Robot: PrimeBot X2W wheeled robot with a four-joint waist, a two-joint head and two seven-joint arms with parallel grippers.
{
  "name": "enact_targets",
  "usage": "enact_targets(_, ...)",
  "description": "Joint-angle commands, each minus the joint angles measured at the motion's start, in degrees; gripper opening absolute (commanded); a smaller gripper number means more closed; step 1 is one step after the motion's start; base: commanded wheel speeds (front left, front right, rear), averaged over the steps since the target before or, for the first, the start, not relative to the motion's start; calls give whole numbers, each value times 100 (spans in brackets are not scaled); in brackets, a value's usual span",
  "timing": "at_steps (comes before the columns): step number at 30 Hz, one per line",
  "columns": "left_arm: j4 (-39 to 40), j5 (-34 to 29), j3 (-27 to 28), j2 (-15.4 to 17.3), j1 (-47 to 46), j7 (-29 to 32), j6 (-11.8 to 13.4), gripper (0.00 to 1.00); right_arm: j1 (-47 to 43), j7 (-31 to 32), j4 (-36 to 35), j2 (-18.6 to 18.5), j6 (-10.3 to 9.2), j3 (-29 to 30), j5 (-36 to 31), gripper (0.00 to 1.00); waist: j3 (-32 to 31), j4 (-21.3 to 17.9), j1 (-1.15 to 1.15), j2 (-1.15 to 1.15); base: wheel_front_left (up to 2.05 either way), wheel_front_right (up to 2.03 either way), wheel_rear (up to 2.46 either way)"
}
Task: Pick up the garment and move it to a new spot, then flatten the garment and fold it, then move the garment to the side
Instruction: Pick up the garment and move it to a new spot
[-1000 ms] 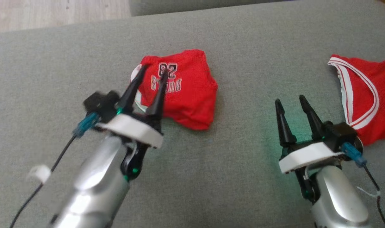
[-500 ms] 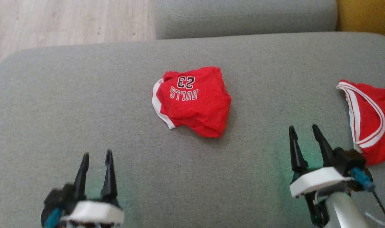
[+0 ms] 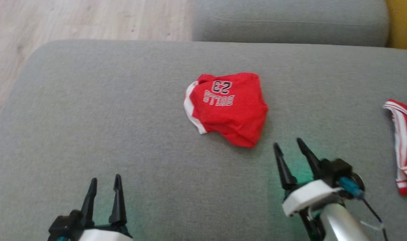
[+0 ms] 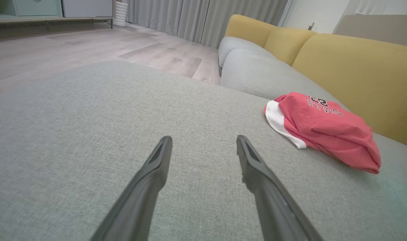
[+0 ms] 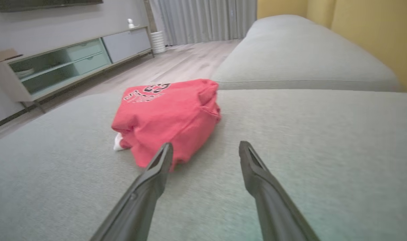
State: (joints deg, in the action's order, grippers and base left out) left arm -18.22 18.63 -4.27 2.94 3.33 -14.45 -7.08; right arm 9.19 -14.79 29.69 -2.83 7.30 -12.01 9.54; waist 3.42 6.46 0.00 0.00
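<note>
1. Fingers of the left gripper [image 3: 105, 178] stand wide apart, empty, over the front edge of the cushion [image 3: 89, 117].
2. The right gripper [image 3: 287, 143] is equally wide, empty, just short of the folded red garment [image 3: 228, 107].
3. That garment lies mid-cushion, nearer the back edge.
4. Another red jersey [image 3: 402, 140] lies at the right edge.

Grey seat cushion [image 3: 106, 117]: bare fabric to the left of and in front of the folded red garment [image 3: 227, 107], so that side is open to approach. Between the garment and a second red garment [image 3: 404, 144] at the cushion's right edge lies a wide bare strip. In the left wrist view, a yellow backrest [image 4: 357, 73] rises beyond the folded garment and walls off that side. A neighbouring grey cushion [image 3: 290, 23] abuts the far edge.
</note>
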Motion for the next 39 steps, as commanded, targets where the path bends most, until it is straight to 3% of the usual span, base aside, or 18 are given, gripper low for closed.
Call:
enact_targets(1, 159, 42, 83, -5, -292, -54, -8, 100, 354, -21, -116, -5, 19, -300, 47, 100, 95, 212, 0, 0, 0, 0, 0)
enact_targets(6, 180, 118, -99, -5, -325, -54, 2, 100, 716, -21, -44, -5, 19, -934, 124, 100, 198, 480, 0, 0, 0, 0, 0)
enact_targets(13, 166, 258, -466, -5, -552, -54, 4, 100, 1889, 230, 489, -5, 19, -1752, 76, 100, 475, 1047, 0, 0, 0, 0, 0)
enact_targets(22, 159, 452, -919, -6, -672, -54, 47, 100, 3160, 917, 1702, -5, 19, -1211, -579, 100, 760, 1578, 0, 0, 0, 0, 0)
enact_targets(30, 185, 608, -1060, -6, -716, -54, 126, 100, 3571, 1353, 2359, -5, 19, -847, -1249, 100, 866, 1743, 0, 0, 0, 0, 0)
enact_targets(31, 194, 616, -1066, -6, -726, -54, 137, 100, 3574, 1379, 2414, -5, 19, -823, -1292, 96, 870, 1753, 0, 0, 0, 0, 0)
enact_targets(32, 210, 616, -1076, -6, -736, -54, 146, 100, 3578, 1388, 2452, -5, 19, -808, -1322, 78, 875, 1760, 0, 0, 0, 0, 0)
enact_targets(34, 236, 620, -1078, -6, -774, -54, 153, 100, 3587, 1378, 2495, -5, 19, -796, -1336, 0, 890, 1769, 0, 0, 0, 0, 0)
enact_targets(39, 287, 628, -1089, -6, -856, -55, 162, 100, 3656, 1107, 2494, -5, 19, -712, -1321, 0, 891, 1798, 0, 0, 0, 0, 0)
